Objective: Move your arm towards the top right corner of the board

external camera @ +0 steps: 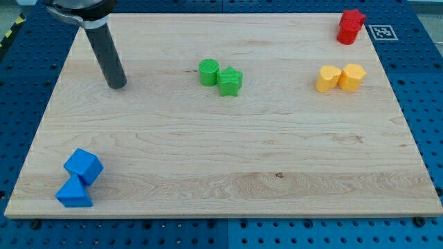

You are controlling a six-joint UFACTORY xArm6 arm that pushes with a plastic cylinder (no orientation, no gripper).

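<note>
My tip (118, 86) rests on the wooden board (221, 159) in its upper left part, well left of the green blocks. A green cylinder (208, 72) and a green star-shaped block (230, 81) touch each other near the top middle. A yellow heart-shaped block (327, 79) and a yellow hexagonal block (351, 77) sit side by side at the upper right. Two red blocks (350, 26), one close behind the other, stand near the top right corner, far from my tip.
A blue cube (84, 166) and a blue triangular block (73, 193) sit together near the bottom left corner. A black-and-white marker tag (381, 32) lies just off the board's top right corner. Blue pegboard surrounds the board.
</note>
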